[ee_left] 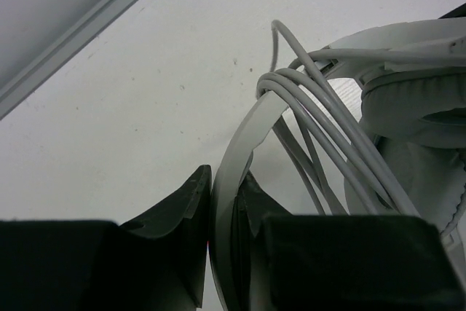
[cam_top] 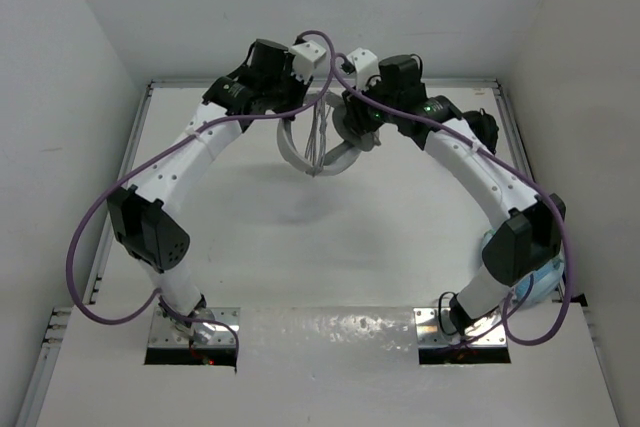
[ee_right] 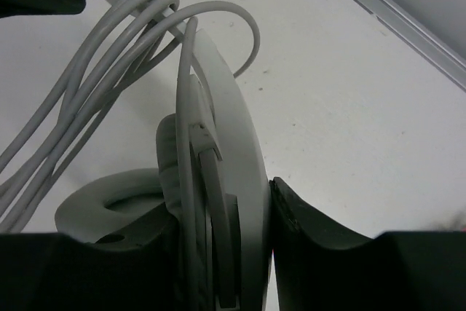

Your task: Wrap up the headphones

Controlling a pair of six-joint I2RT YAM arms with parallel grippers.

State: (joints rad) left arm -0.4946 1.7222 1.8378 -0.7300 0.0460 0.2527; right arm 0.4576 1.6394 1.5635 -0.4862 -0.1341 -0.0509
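Note:
The white headphones (cam_top: pixel 300 152) hang in the air at the back middle of the table, held between both arms. My left gripper (cam_top: pixel 300 107) is shut on the curved headband (ee_left: pixel 240 151). My right gripper (cam_top: pixel 345 117) is shut on the headband's other end (ee_right: pixel 244 172), next to a padded earcup (ee_right: pixel 109 205). The thin grey cable (ee_left: pixel 320 118) is wound in several loops around the headband and hangs in strands (cam_top: pixel 318 142); the loops also show in the right wrist view (ee_right: pixel 102 56). A second earcup (ee_left: pixel 419 103) shows in the left wrist view.
Light blue headphones (cam_top: pixel 540 282) lie at the table's right edge behind the right arm. A metal rail (cam_top: pixel 130 147) runs along the table's left edge, a white wall behind. Purple robot cables (cam_top: pixel 90 227) loop beside both arms.

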